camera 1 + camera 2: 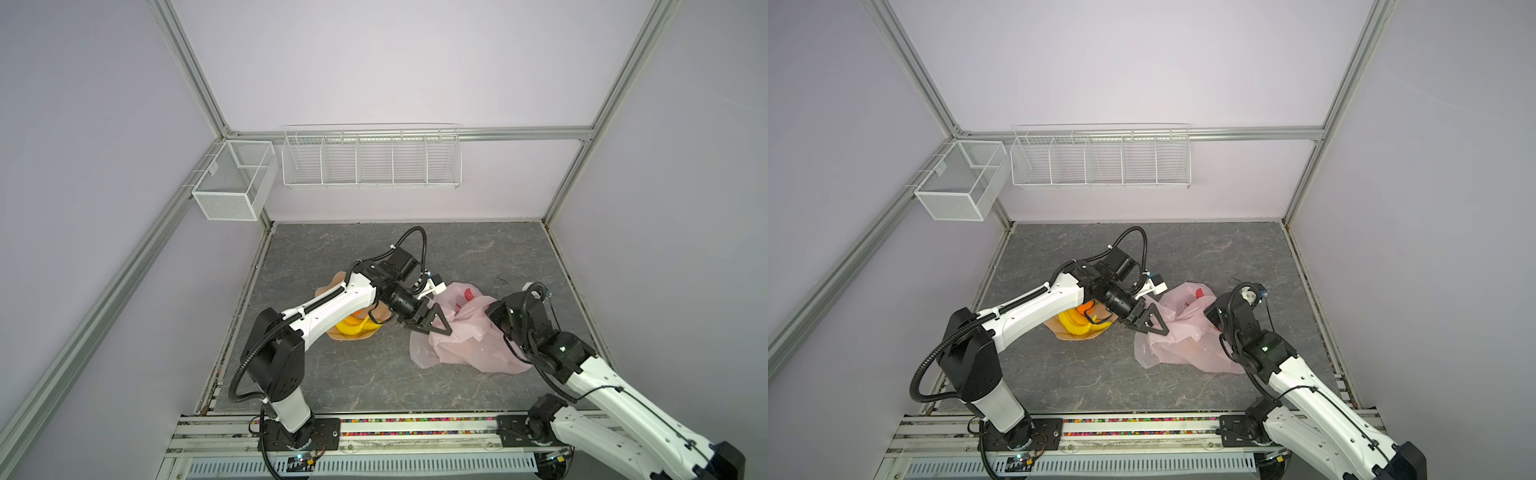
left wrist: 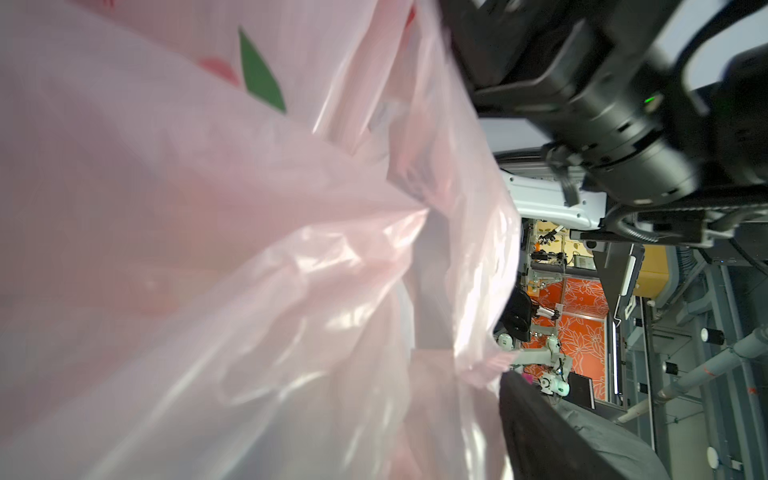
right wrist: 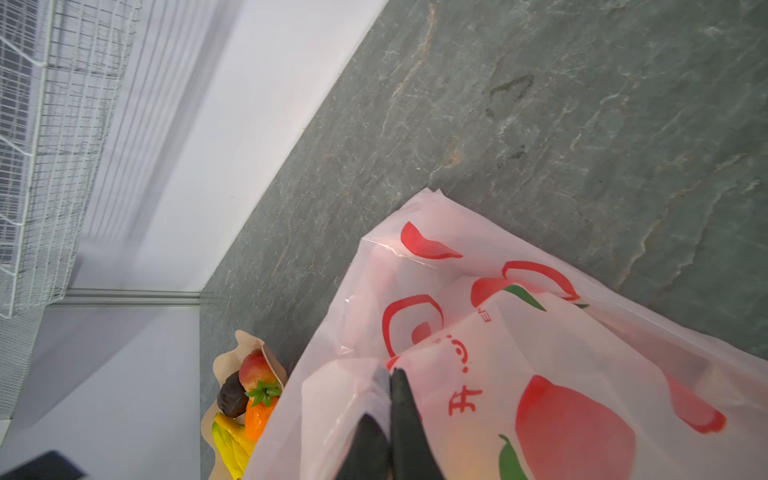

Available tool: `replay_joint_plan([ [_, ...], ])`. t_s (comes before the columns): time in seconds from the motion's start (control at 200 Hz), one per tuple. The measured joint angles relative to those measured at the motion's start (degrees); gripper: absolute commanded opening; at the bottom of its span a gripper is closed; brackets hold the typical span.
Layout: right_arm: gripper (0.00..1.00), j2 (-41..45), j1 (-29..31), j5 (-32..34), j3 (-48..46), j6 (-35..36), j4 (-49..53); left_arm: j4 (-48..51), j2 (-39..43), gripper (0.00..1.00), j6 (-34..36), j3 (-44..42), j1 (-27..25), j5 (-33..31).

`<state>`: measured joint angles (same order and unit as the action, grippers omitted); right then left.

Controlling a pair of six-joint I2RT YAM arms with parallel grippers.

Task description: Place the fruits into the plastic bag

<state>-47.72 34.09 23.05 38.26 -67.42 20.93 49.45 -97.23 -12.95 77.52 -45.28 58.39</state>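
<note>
Closest to the right wrist camera, the right gripper [image 3: 390, 370] had its two black fingers [image 3: 409, 428] pressed together on a fold of the plastic bag [image 3: 561, 345], with the pink film pinched between them. Red peach prints and small red lettering covered the bag, which lay crumpled on the grey marbled table [image 3: 561, 116]. Near it sat the peach-coloured dish [image 3: 222, 361] with the fruits [image 3: 253, 395] piled inside: a red-yellow peach [image 3: 255, 368], a dark fruit [image 3: 232, 399], an orange fruit [image 3: 257, 415] under a green leafy top, and yellow bananas [image 3: 230, 446].

In both top views the bag spread between the two arms, to the right of the dish. The left gripper [image 1: 440, 327] hung over the bag's edge on the dish side. The left wrist view showed that gripper's jaws standing apart, with one dark finger [image 2: 548, 436] bare and pink film billowing across the space beside it (whether any film touched the pads I could not tell). A red patch [image 1: 468, 294] showed at the bag's far end; print or fruit, I could not tell.
</note>
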Motion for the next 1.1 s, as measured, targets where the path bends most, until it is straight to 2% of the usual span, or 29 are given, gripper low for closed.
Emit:
replay_joint_plan([
  [0.205, 0.06, -2.4, 0.0, -2.6, 0.0, 1.9, -4.1, 0.4, 2.2, 0.82, 0.1, -6.5, 0.0, 1.5],
  [0.46, 0.06, -5.0, -1.6, -3.7, 0.0, 3.4, -5.4, 0.1, 8.3, 0.84, 0.2, -7.9, -0.1, 5.8],
  [0.605, 0.06, -7.3, -3.9, -4.9, 0.1, 4.3, -7.2, 2.1, 8.6, 0.84, 2.4, -9.1, -1.2, 7.2],
  [0.965, 0.06, -13.4, -9.8, -8.5, 5.6, 6.6, -9.1, 5.1, 7.8, 0.84, 4.7, -10.5, -4.6, 7.4],
  [1.1, 0.06, -14.0, -13.6, -9.9, 6.6, 7.7, -8.7, 6.6, 7.8, 0.81, 6.0, -9.0, -4.7, 5.2],
])
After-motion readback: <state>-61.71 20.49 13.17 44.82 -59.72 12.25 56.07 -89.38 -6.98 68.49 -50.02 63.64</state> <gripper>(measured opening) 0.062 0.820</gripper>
